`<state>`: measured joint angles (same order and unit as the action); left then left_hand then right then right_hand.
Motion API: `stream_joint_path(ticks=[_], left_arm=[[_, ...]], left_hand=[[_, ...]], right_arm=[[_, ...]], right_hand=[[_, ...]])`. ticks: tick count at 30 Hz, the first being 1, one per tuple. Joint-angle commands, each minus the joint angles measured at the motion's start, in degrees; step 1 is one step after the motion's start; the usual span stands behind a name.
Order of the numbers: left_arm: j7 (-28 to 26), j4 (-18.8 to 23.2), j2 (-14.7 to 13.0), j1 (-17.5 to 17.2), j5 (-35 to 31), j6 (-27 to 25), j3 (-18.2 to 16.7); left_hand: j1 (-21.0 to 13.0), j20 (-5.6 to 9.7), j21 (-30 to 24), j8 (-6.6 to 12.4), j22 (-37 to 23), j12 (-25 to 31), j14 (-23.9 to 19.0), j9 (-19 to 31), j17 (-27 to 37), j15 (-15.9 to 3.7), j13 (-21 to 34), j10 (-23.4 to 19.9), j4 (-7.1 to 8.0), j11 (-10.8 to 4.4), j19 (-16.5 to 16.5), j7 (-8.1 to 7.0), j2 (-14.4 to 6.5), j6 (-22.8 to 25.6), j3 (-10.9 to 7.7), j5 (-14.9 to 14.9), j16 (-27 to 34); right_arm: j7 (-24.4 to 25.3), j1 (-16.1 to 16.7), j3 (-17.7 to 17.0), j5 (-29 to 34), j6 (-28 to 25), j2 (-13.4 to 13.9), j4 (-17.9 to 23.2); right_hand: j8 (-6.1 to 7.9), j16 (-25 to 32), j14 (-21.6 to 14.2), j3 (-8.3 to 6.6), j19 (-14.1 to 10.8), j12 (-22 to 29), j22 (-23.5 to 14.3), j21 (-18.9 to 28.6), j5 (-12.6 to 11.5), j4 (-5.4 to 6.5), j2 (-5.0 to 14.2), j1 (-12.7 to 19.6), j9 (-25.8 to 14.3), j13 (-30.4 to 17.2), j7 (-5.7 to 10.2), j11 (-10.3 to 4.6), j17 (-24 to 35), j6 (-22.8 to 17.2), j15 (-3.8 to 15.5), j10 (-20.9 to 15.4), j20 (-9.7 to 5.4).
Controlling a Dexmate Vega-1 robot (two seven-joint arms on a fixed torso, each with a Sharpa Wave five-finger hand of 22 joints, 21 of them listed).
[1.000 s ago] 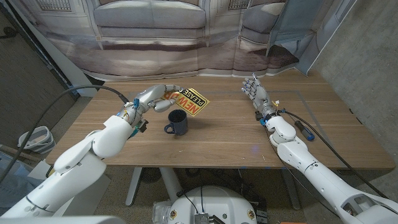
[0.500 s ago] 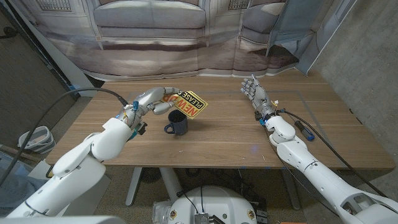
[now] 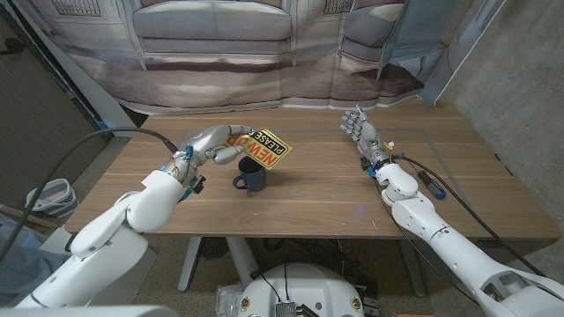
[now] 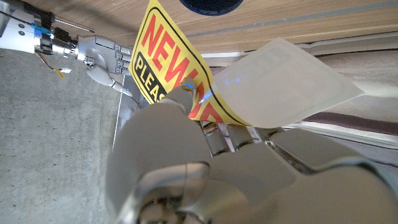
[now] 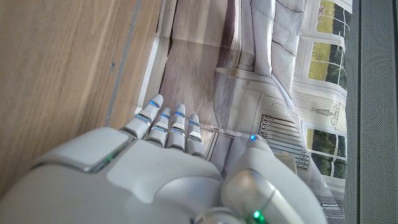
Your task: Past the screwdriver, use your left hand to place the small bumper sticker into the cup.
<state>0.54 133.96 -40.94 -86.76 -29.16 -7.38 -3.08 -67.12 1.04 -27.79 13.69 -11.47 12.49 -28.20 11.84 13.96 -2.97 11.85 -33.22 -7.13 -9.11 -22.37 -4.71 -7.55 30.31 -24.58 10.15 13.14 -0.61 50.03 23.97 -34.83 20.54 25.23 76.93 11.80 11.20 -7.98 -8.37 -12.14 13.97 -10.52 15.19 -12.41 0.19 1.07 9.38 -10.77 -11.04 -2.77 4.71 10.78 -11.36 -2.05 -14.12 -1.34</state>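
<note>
The brown wooden table (image 3: 308, 189) had a smooth matt grain. The yellow paper bumper sticker (image 3: 268, 146) looked glossy, its backing pale. The dark blue cup (image 3: 251, 173) shone faintly. Both hands' shells were smooth white plastic and metal.

The right hand (image 5: 168, 168) seen from behind, fingers (image 5: 163, 124) straight and close together, holding nothing, beside the wooden table (image 5: 62, 68) and a printed backdrop (image 5: 273, 74).
</note>
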Motion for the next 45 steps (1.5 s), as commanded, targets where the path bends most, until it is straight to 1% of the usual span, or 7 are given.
stream_joint_path(ticks=[1,8,12,30,34,41,45], left_arm=[[-0.18,-0.12,1.75,-1.83,-0.73,0.73,-2.04],[-0.1,-3.54,2.14,0.4,1.28,2.81,-1.07],[0.31,-3.78,2.11,0.91,1.36,2.04,-0.81],[1.49,-3.68,2.6,-0.53,2.51,0.95,-1.46],[1.67,-4.03,2.24,-0.49,2.5,1.66,-1.22],[1.09,-4.51,2.39,-0.11,2.27,1.38,-0.45],[1.01,-4.36,2.03,-0.09,2.05,1.51,-0.22]], left_hand=[[0.33,0.15,-0.38,-0.14,0.05,-0.12,-0.22,0.15,0.11,-3.5,0.29,-0.61,0.02,-0.07,0.12,0.03,-0.04,0.73,-0.42,-0.1,-0.18],[0.44,0.27,-0.41,-0.16,0.07,-0.16,-0.23,0.15,0.1,-3.65,0.3,-0.6,-0.02,-0.16,0.26,-0.04,0.14,0.82,-0.37,-0.12,-0.19],[0.53,0.27,-0.42,-0.2,0.07,-0.15,-0.26,0.15,0.12,-3.77,0.3,-0.66,-0.01,-0.29,0.34,-0.17,0.22,0.81,-0.33,-0.14,-0.18],[1.03,0.16,-0.3,-0.34,0.11,-0.5,0.61,0.13,0.11,-3.5,0.3,0.07,0.05,0.13,1.3,-0.17,0.54,0.87,-0.16,-0.13,-0.54],[1.28,-0.22,0.02,-0.43,0.12,-0.57,1.27,0.12,0.1,-3.24,0.31,0.25,0.15,-0.05,2.32,-0.12,0.59,0.75,-0.07,-0.14,-0.78],[1.52,-1.17,1.83,-0.69,0.23,-0.88,2.79,0.11,-0.06,-3.15,0.33,1.35,0.14,0.02,7.29,-0.25,0.45,0.46,-0.21,-0.08,-1.25],[1.58,-0.4,2.06,-0.74,0.27,-0.89,2.78,0.1,-0.15,-3.21,0.33,1.47,0.09,0.04,7.86,-0.13,0.54,0.39,-0.21,-0.09,-1.22]], right_arm=[[-0.35,-0.49,0.36,0.36,0.19,-0.17,-0.21],[0.11,-0.39,0.33,0.32,-0.26,-0.2,0.27],[0.38,-0.22,0.22,0.39,-0.45,0.02,0.54],[-0.94,-1.84,0.72,0.5,-0.25,-0.51,-1.16],[-1.12,-2.21,0.86,0.55,-0.37,-0.64,-1.3],[-0.8,-2.0,0.79,0.51,-0.8,-0.46,-0.8],[-0.41,-1.43,0.59,0.52,-0.83,-0.15,-0.04]], right_hand=[[-0.26,-0.03,-0.52,0.22,-0.41,-0.1,-0.15,-0.24,0.08,-0.13,0.32,0.19,-0.29,-0.32,0.04,-0.01,0.27,-0.29,-0.17,-0.73,0.05],[-0.25,-0.06,-0.47,0.26,-0.46,-0.1,-0.16,-0.32,0.07,-0.15,0.32,0.19,-0.29,-0.32,0.05,-0.04,0.27,-0.31,-0.13,-0.75,0.02],[-0.26,-0.06,-0.47,0.27,-0.49,-0.09,-0.16,-0.37,0.07,-0.16,0.33,0.19,-0.29,-0.32,0.1,-0.01,0.27,-0.29,-0.11,-0.8,0.01],[-0.26,-0.05,-0.54,0.35,-0.53,-0.1,-0.17,-0.6,0.08,-0.19,0.39,0.16,-0.29,-0.32,0.11,0.01,0.27,-0.32,-0.15,-0.87,-0.01],[-0.26,-0.07,-0.5,0.36,-0.58,-0.07,-0.17,-0.63,0.08,-0.2,0.4,0.16,-0.29,-0.32,0.14,0.02,0.27,-0.31,-0.2,-0.94,-0.02],[-0.27,-0.06,-0.55,0.39,-0.54,-0.1,-0.18,-0.73,0.09,-0.21,0.42,0.16,-0.29,-0.33,0.14,0.02,0.27,-0.29,-0.19,-0.91,0.03],[-0.25,-0.07,-0.55,0.39,-0.57,-0.08,-0.18,-0.77,0.09,-0.23,0.44,0.17,-0.29,-0.33,0.1,-0.03,0.27,-0.32,-0.19,-0.97,0.01]])
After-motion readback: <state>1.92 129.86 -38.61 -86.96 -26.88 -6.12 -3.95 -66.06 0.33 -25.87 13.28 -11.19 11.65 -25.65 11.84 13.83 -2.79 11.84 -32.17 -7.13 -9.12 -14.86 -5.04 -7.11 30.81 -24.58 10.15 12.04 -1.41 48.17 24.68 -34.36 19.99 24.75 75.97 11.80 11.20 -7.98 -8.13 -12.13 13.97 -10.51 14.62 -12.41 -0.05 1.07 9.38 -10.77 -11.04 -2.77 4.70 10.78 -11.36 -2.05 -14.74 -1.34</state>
